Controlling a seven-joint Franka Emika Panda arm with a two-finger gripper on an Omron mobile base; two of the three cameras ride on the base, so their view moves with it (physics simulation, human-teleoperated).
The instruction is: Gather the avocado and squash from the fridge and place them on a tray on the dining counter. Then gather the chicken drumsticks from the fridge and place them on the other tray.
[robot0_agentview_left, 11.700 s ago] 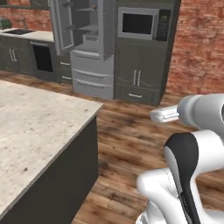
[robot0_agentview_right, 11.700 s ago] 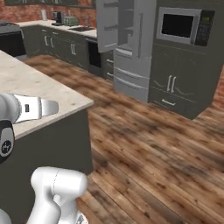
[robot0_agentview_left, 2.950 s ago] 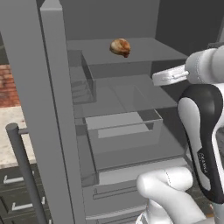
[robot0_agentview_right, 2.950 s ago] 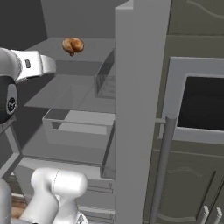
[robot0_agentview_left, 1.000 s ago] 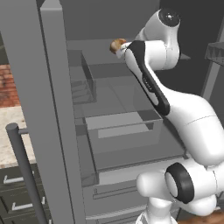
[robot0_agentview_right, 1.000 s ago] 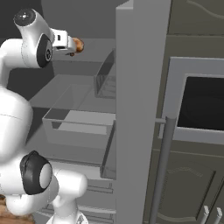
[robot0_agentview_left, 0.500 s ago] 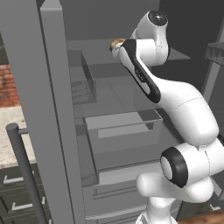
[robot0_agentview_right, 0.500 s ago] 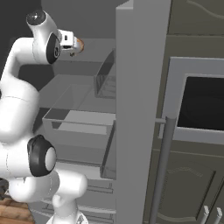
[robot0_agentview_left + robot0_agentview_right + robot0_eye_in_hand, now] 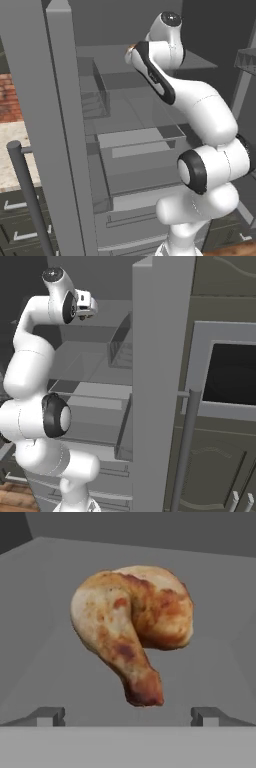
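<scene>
Hand view, left to right: left fingertip (image 9: pixel 47 716) low at the frame's bottom, then the chicken drumsticks (image 9: pixel 131 627) in the middle, golden-brown, lying on the grey fridge shelf (image 9: pixel 45 637), narrow bone end pointing toward the camera. Right fingertip sits well apart from the left one; gripper (image 9: pixel 128 716) spread wide, nothing between the tips, drumsticks just ahead and not touched.

Left base view: open fridge door (image 9: pixel 47 125) at left, clear drawer (image 9: pixel 135 145) mid-frame, white arm (image 9: pixel 200 115) reaching up to the upper shelf.

Right base view: arm at left, hand (image 9: pixel 86 306) at upper-shelf level, door edge right of it.
</scene>
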